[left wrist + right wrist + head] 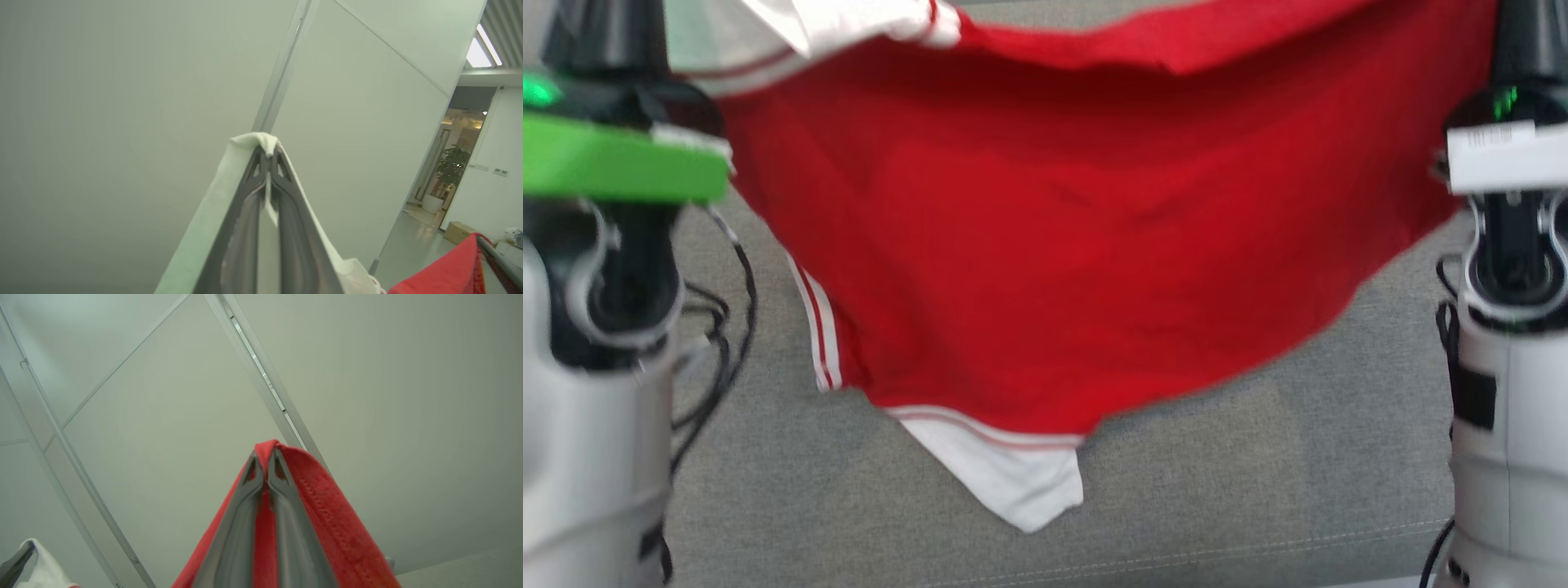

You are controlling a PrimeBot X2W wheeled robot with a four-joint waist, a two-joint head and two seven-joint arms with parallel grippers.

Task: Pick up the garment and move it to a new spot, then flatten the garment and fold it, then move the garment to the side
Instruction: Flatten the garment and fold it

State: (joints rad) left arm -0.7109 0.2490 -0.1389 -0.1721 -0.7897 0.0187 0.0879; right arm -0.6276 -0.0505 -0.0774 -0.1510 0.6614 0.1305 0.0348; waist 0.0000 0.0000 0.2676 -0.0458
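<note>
Head view: red garment slung between both arms, hazards and markings

1. Left. Left gripper (pixel 268 154), jaws closed on a white edge of the garment (pixel 1078 245). Only a thin pinch of cloth sits at the fingertips (a slip here would likely drop that whole side). Green tag (pixel 613 163) on this arm carries no writing that I can make out. Loose cables (pixel 723 327) hang near the striped edge and could snag it.
2. Centre. Garment sags above the grey cushion (pixel 1258 490), white sleeve (pixel 1021 482) lowest. Uneven lowering would likely bunch it.
3. Right. Right gripper (pixel 266 457), clamped on a red fold of the same garment. White sticker (pixel 1490 139) shows barcode-like marks, too blurred to read.
</note>
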